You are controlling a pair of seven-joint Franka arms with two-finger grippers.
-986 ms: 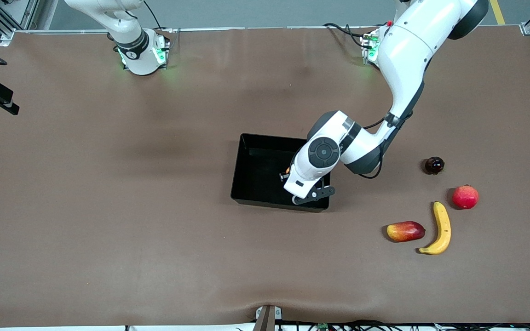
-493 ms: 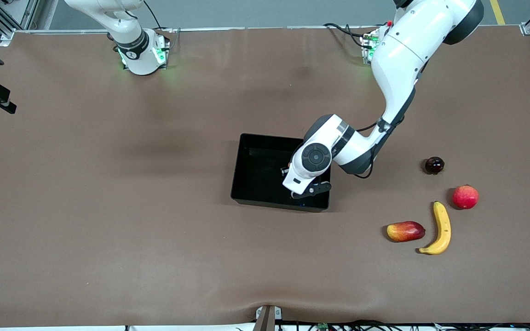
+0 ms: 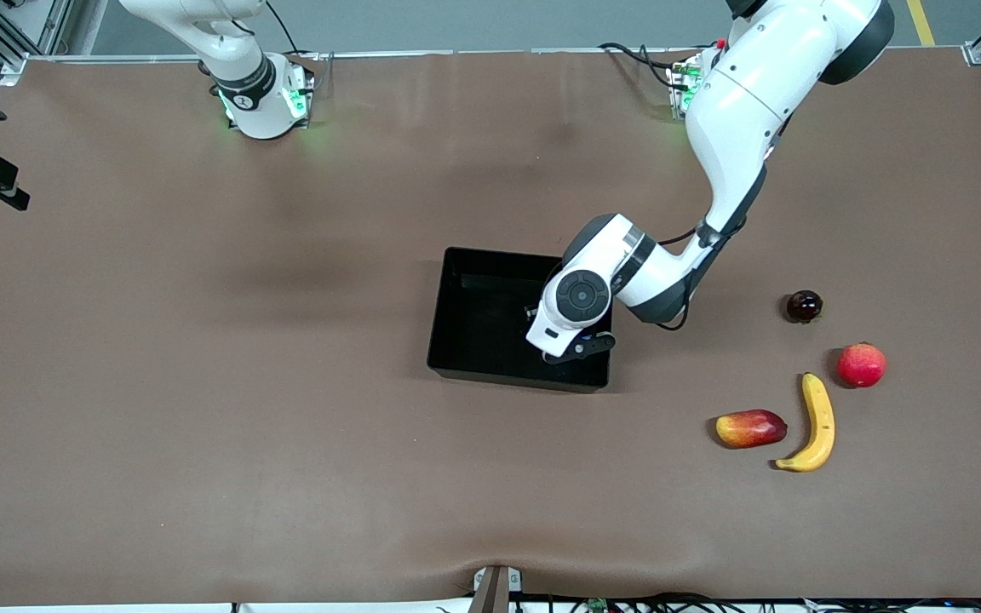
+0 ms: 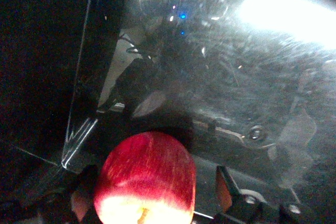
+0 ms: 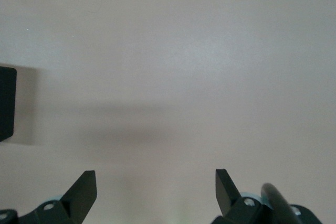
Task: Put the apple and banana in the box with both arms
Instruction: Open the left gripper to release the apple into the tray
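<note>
left gripper (image 4: 152,198) in box (image 3: 456,340) | fingers spread beside apple (image 4: 145,179) (front view hides it) | right gripper (image 5: 156,192) waits, open

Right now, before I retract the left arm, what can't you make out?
- Front view: the left arm at its wrist covers the apple and the left gripper over the box.
- Left wrist view: the edge cuts off the apple's underside; whether it rests on the box floor is unclear.
- Front view: right arm leaves the top edge; right gripper place unclear.
- Small dark fruit: too small to identify.
</note>
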